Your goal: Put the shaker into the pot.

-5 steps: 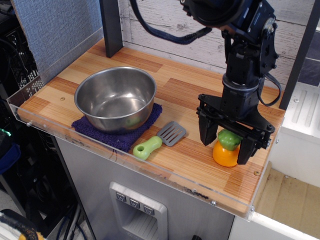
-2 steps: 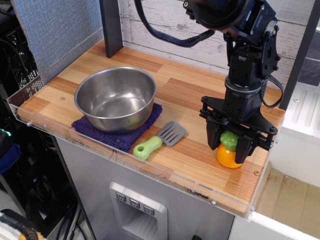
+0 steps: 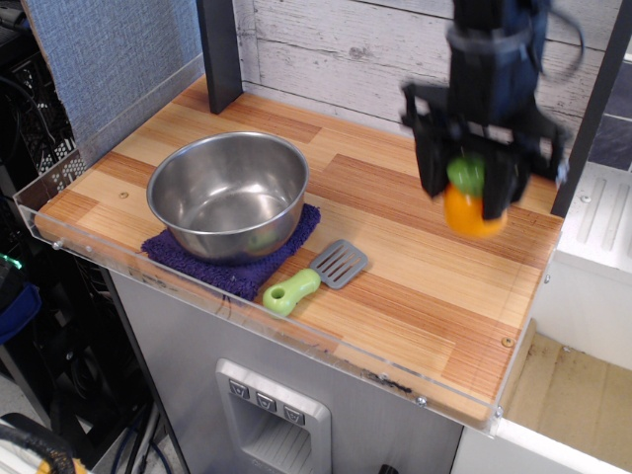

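The shaker (image 3: 470,207), orange with a green cap, hangs in the air above the right part of the wooden table. My gripper (image 3: 468,184) is shut on its green cap and holds it well above the tabletop. The image of the arm is blurred by motion. The pot (image 3: 228,193), a wide shiny steel bowl, stands on the left of the table, far to the left of and below the gripper. Nothing shows inside it.
The pot sits on a dark purple cloth (image 3: 188,257). A grey spatula with a green handle (image 3: 314,277) lies near the front edge between pot and gripper. A black post (image 3: 219,51) stands at the back left. A clear plastic rim (image 3: 237,301) edges the table.
The gripper closed on the shaker's cap on the table at the front right, then lifted it up and back; the shaker now hangs clear of the tabletop.
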### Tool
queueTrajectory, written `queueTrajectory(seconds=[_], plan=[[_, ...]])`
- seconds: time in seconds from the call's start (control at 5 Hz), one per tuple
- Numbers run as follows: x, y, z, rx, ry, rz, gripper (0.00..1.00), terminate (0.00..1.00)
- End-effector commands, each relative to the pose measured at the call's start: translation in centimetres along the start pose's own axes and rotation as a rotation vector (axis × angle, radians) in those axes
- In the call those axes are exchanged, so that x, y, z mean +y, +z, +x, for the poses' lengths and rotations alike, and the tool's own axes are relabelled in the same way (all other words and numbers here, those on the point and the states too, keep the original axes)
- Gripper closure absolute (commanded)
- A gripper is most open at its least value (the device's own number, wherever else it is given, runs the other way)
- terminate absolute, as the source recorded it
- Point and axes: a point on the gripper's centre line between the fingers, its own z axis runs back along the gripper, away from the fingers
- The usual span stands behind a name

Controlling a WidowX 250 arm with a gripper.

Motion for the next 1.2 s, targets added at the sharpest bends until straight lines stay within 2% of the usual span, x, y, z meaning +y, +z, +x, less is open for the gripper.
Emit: queueTrajectory(seconds=[0.0,0.4,0.6,0.8,1.0], plan=[[5.9,5.7,-4.3,-0.006,0.089,0.055,1.00,0.00],[10.7,4.8,-9.6,0.017,0.166,0.094,1.00,0.00],[14.0,3.6,-11.4,0.004,0.223,0.126,1.00,0.00],[16.8,2.5,-11.7,0.004,0.283,0.147,1.00,0.00],[17.8,1.2,-10.7,0.017,0.291,0.143,1.00,0.00]])
